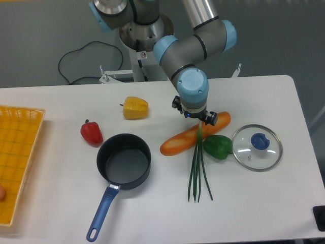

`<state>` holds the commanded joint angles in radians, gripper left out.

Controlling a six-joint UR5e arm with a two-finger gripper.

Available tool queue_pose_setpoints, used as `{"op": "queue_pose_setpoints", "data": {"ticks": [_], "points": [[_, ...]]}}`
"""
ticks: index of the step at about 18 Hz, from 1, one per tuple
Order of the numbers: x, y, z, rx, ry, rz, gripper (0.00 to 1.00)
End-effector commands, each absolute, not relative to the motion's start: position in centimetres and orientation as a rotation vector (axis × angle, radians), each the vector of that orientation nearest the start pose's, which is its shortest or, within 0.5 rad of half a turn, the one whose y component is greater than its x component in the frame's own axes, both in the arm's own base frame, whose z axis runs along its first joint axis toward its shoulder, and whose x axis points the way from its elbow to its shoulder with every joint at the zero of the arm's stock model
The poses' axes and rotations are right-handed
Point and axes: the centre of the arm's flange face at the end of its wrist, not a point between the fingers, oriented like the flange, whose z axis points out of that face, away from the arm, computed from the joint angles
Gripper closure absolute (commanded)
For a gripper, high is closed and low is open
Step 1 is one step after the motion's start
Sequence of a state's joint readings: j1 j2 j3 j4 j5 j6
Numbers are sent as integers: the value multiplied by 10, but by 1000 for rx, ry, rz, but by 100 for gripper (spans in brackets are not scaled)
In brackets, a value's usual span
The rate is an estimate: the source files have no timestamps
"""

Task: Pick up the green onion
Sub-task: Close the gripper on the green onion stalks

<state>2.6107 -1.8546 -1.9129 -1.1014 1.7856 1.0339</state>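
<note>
Poised low over the table (244, 203), the gripper (199, 121) sits right at the upper end of the green onion (197, 168), where the stalks cross the baguette (193, 134); below the blue-capped wrist the fingers stand wide open and do not have hold of the stalks. From that point the green onion runs down toward the front edge, its thin dark stalks fanning slightly apart at the lower end. It lies over the baguette, which rests at a slant, and just beside the green bell pepper (218, 146) on its right side. A glass lid (257, 148) with a blue knob lies flat right of the pepper, touching or nearly touching it. Left of the baguette stands a dark saucepan (124, 162) with a blue handle pointing to the front. A red bell pepper (91, 132) lies left of the pan and a yellow bell pepper (135, 108) behind it. A yellow basket (18, 152) sits at the table's left edge. A small red-marked label on the arm's base is too small to read.
</note>
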Motion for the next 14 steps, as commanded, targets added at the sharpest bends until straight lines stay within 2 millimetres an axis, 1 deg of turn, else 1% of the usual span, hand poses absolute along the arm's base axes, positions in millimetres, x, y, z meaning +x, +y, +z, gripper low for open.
{"op": "queue_pose_setpoints", "data": {"ticks": [2,3,7,12,14], "points": [[-394,358,228,-3404,6,-51,0],[-394,357,221,-3409,-5,-72,0],[-394,357,214,-3415,-66,-82,0],[-395,358,207,-3422,-61,-102,0],[-393,360,200,-3432,-50,-118,0]]}}
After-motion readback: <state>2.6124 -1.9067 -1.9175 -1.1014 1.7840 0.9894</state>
